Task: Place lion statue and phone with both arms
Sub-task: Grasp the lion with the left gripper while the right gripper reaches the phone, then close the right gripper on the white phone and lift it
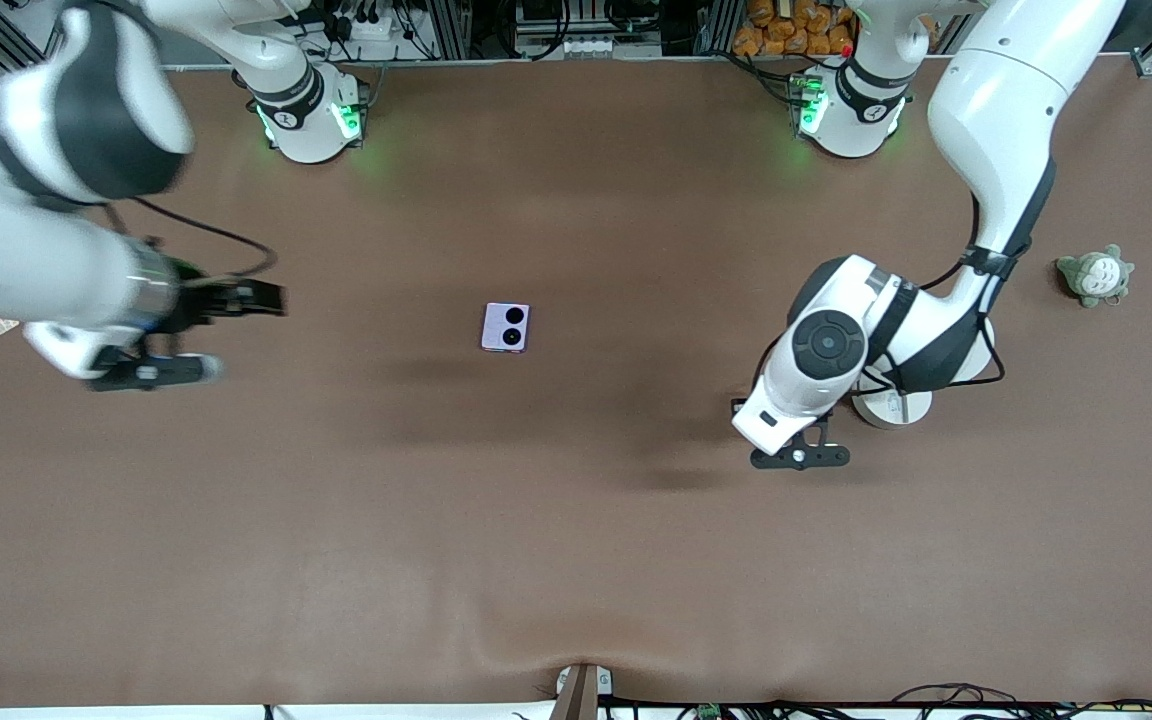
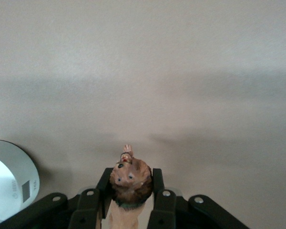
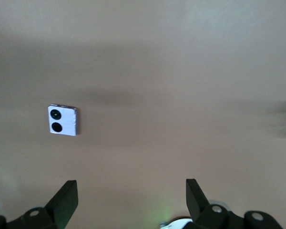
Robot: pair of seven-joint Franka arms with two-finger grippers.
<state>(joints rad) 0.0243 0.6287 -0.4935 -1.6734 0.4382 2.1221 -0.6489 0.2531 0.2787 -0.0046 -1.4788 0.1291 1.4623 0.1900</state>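
With the lavender phone (image 1: 506, 327) set down mid-frame, the left gripper (image 2: 129, 191), clamped on the lion statue (image 2: 129, 183), must lower it, while the right gripper (image 1: 186, 335) moves with jaws spread.

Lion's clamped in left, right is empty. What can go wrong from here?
1. The left gripper pinches the lion only at its head, so it could twist or slip on release and tip over.
2. A white round device lies beside the left gripper; lowering might clip it.
3. The right gripper is open, off to the side of the phone; a misaligned approach may push it flat across the table.
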